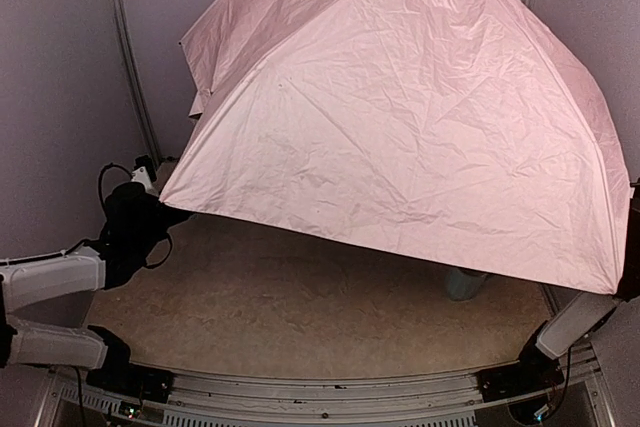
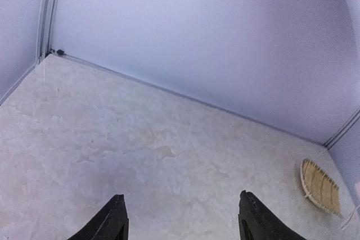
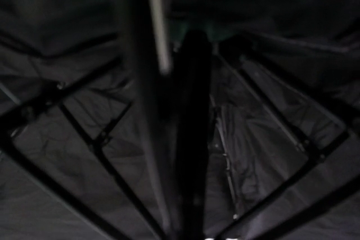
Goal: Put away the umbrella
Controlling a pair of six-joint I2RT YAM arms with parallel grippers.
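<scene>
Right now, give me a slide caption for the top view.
Open pink umbrella tents the table; left arm beside its edge, right arm reaching beneath it.

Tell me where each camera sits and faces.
Top external: above, behind the bases, looking down on open umbrella, table, both arms.
Left wrist: low, facing the back wall over the table; left pincer open, tray far right.
Right wrist: under the umbrella, facing black lining and shaft; right pincer indiscernible.
Shared: umbrella, top and right wrist.

Open umbrella [image 1: 400, 117] stands over the far and right portions of the table [image 1: 280, 297]. Left gripper [image 2: 181, 195] sits beside the canopy's left edge. Woven tray [image 2: 320, 186] lies on the table near a wall.
</scene>
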